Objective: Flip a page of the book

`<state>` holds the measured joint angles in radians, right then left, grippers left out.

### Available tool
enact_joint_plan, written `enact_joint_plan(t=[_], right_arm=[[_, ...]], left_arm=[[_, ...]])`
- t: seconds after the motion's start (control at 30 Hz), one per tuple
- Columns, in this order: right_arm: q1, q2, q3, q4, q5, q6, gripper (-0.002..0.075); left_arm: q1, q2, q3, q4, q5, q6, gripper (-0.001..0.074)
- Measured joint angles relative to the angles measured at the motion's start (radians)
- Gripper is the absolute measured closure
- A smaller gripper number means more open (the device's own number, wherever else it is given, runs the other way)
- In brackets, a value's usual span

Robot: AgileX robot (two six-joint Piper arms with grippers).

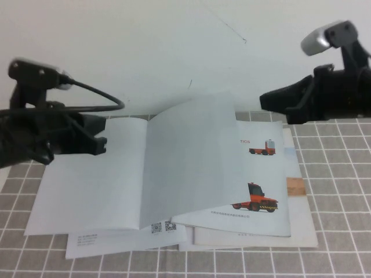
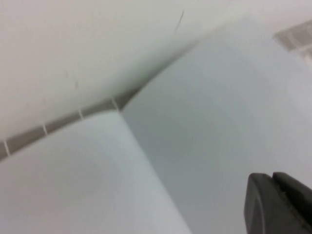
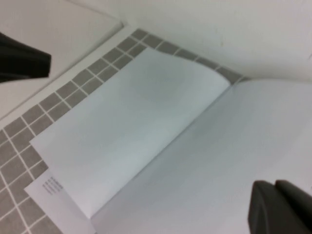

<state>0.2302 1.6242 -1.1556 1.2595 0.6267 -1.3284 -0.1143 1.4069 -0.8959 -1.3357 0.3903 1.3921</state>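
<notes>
Your left gripper [image 1: 99,143] hangs over the far left corner of the book [image 1: 93,179], and its jaws are shut; nothing is visibly between them. Your right gripper [image 1: 268,101] hovers above the book's far right corner, holding nothing, and its jaws are also shut. The book lies open in the middle of the grey tiled table [image 1: 342,191], its left side blank white. The page [image 1: 188,159] stands raised, curving up from the spine, its blank face toward you. To its right shows a brochure [image 1: 261,185] with orange-red trucks. A white sheet [image 1: 116,240] with QR codes pokes out at the near edge.
</notes>
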Motion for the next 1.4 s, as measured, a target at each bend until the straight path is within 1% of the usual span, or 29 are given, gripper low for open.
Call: enact_joint_plan(t=[0.1,0.17,0.33,0.43,0.57,0.67,0.77,0.83,0.93,1.0,1.17,1.3,1.4], right_arm=[[0.000,-0.137,0.002,-0.099,-0.009,0.005,0.0729],[0.000,-0.225,0.011,-0.176,-0.009,0.040,0.0729],[0.000,-0.482,0.097,-0.340,-0.022,0.138,0.0729],[0.000,-0.641,0.167,-0.407,-0.036,0.169,0.0729],[0.000,-0.906,0.275,-0.516,-0.046,0.235,0.0729],[0.000,-1.114,0.353,-0.570,-0.046,0.300,0.0729],[0.000,-1.293,0.447,-0.608,-0.064,0.386,0.0729],[0.000,-1.396,0.519,-0.657,-0.089,0.457,0.0729],[0.000,-1.473,0.617,-0.737,-0.124,0.580,0.0729],[0.000,-1.477,0.672,-0.780,-0.136,0.624,0.0729],[0.000,-1.450,0.769,-0.856,-0.170,0.641,0.0729],[0.000,-1.445,0.776,-0.864,-0.123,0.653,0.0729],[0.000,-1.445,0.776,-0.864,-0.054,0.658,0.0729]], left_arm=[[0.000,-0.141,0.002,0.005,0.027,-0.019,0.0737],[0.000,-0.220,0.002,0.008,0.063,-0.026,0.0737],[0.000,-0.406,0.020,0.044,0.224,-0.102,0.0737],[0.000,-0.508,0.036,0.163,0.334,-0.218,0.0737],[-0.002,-0.661,0.045,0.372,0.492,-0.432,0.0737],[-0.004,-0.761,0.049,0.460,0.546,-0.545,0.0737],[-0.006,-0.870,0.071,0.487,0.513,-0.618,0.0737],[-0.006,-0.933,0.102,0.490,0.444,-0.634,0.0737],[-0.008,-0.984,0.176,0.494,0.322,-0.651,0.0737],[-0.008,-0.986,0.250,0.501,0.215,-0.654,0.0737],[-0.008,-0.956,0.396,0.483,0.049,-0.657,0.0737],[-0.008,-0.953,0.423,0.458,0.006,-0.658,0.0737],[-0.008,-0.953,0.429,0.456,0.013,-0.659,0.0737]])
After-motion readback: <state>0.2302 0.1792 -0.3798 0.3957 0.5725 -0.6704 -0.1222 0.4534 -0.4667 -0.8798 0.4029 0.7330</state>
